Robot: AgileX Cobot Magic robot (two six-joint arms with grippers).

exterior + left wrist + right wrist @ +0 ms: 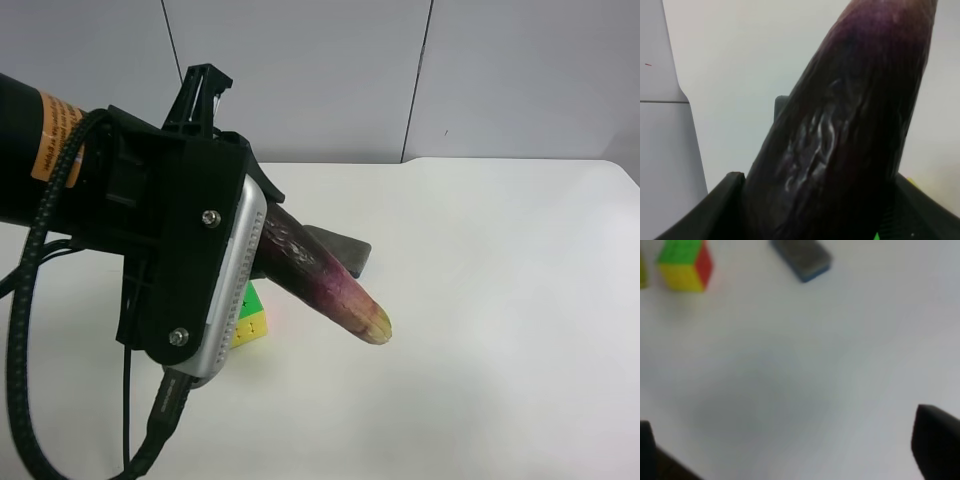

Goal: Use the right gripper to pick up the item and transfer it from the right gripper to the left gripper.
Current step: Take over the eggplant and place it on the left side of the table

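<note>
The item, a dark purple eggplant [325, 278] with a pale stem tip, hangs tilted above the table and sticks out of the orange-labelled arm [190, 230] at the exterior high view's left. In the left wrist view it [850, 125] fills the picture, with my left gripper [825, 212] shut on it and a black finger [722, 205] showing on either side. My right gripper [790, 440] stands open over bare table, nothing between its fingertips [935, 437]. The right arm does not show in the exterior high view.
A green-yellow puzzle cube [250, 322] [685, 265] and a grey-blue eraser block [345, 250] [802, 257] lie on the white table [480, 350], below and behind the held eggplant. Grey wall panels close off the table's far edge.
</note>
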